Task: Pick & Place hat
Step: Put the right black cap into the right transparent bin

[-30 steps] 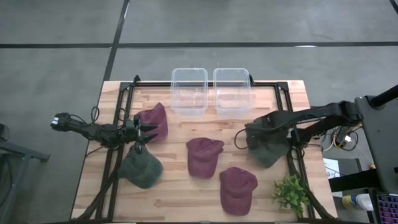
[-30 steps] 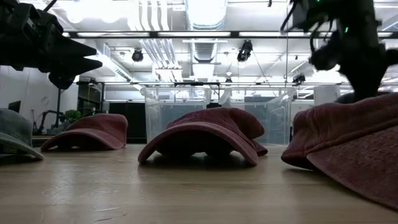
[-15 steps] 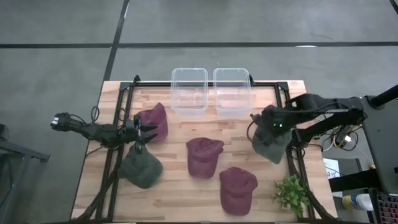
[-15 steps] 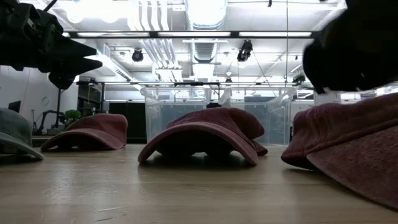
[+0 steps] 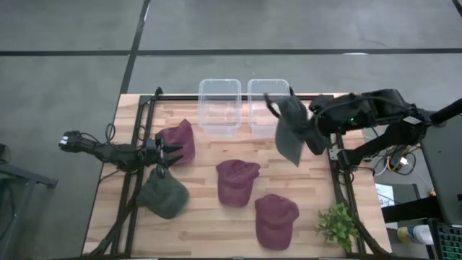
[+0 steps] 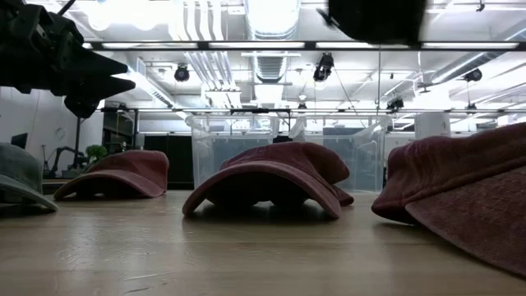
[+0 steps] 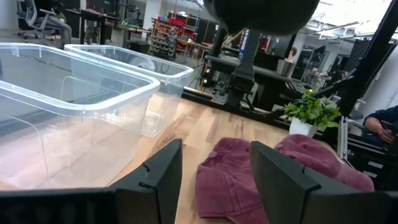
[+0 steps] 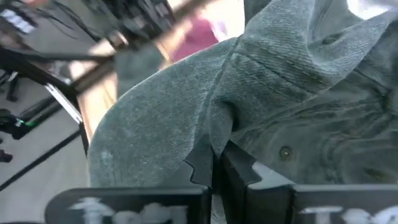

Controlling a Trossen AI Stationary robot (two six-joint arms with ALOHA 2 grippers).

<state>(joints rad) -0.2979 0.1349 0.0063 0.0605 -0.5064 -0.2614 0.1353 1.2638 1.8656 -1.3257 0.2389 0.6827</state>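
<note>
My right gripper (image 5: 315, 127) is shut on a grey-green hat (image 5: 290, 134), held in the air beside the right clear bin (image 5: 268, 108). The hat also shows at the top of the low view (image 6: 374, 18). My left gripper (image 5: 170, 152) is open and empty, hovering at the table's left between a maroon hat (image 5: 179, 139) and a second grey-green hat (image 5: 164, 196). Two more maroon hats (image 5: 237, 181) (image 5: 276, 219) lie crown up on the table. My right gripper pinches a bunched fold of the hat's cloth (image 8: 219, 132) between its two shut fingers (image 8: 200, 163). The hat is lifted clear of the table and hangs slack from the fingers toward the table's left, its upper end (image 5: 277, 105) over the right bin's edge.
Two clear bins (image 5: 219, 106) (image 7: 74, 102) stand side by side at the table's far edge. A small potted plant (image 5: 337, 224) stands at the near right corner. Black frame rails (image 5: 137, 180) run along both sides of the table.
My right gripper has risen from the table's right side and gone toward the far edge and the right bin, carrying the grey-green hat. The hat has been lifted clear of the table and now hangs from the fingers.
</note>
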